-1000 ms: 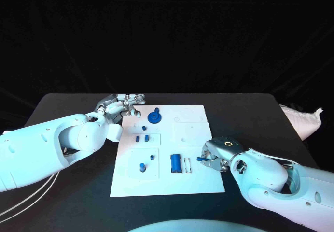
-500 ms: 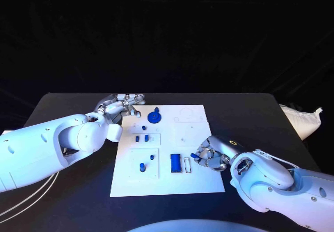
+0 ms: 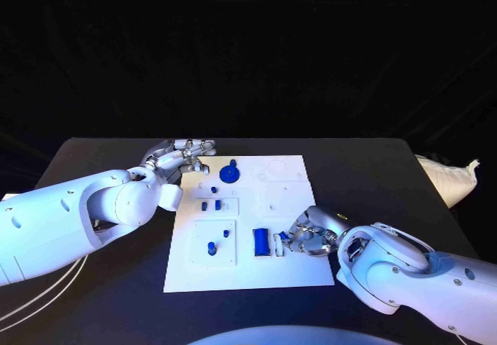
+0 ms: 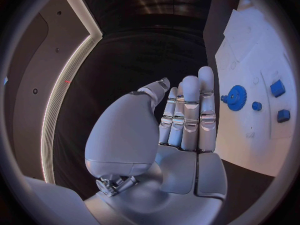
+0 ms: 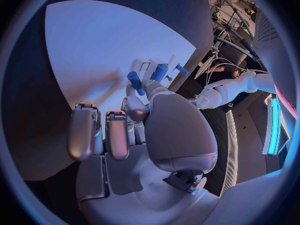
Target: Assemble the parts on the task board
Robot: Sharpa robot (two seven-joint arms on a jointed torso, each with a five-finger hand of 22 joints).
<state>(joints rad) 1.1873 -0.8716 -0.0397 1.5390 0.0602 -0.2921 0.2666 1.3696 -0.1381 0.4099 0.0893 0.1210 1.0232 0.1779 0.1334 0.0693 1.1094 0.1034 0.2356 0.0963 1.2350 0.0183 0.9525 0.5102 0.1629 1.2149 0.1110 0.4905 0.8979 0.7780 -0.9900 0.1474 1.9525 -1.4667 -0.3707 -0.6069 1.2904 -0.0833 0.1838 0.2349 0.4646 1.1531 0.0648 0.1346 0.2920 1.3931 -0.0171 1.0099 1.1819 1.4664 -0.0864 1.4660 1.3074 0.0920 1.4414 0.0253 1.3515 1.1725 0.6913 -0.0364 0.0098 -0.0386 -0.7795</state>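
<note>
Task board (image 3: 248,273) white, flat | black table (image 3: 103,154) | dark backdrop

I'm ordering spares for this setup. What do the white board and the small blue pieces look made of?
The task board looks like matt white plastic or coated sheet: flat, thin, no glare. The blue gear looks like moulded or printed plastic, with even colour and crisp teeth. The blue peg pinched by the right hand looks alike.

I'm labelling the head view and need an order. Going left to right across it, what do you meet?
Left hand → blue gear part → right hand holding a small blue part → white bag at the table's edge.
</note>
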